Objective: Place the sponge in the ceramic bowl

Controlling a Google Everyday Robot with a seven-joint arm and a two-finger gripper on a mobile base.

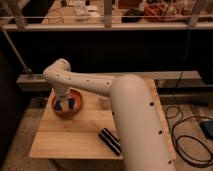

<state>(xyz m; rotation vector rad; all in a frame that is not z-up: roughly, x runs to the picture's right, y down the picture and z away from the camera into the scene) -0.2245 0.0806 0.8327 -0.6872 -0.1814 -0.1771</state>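
You have a pale wooden bench, a long black ribbed bar near its front edge and black cables on the floor to the right. The gripper sits over the bench's back-left part.

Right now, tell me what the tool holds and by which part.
Cannot be told: the tool sits in the ceramic bowl at the sponge.
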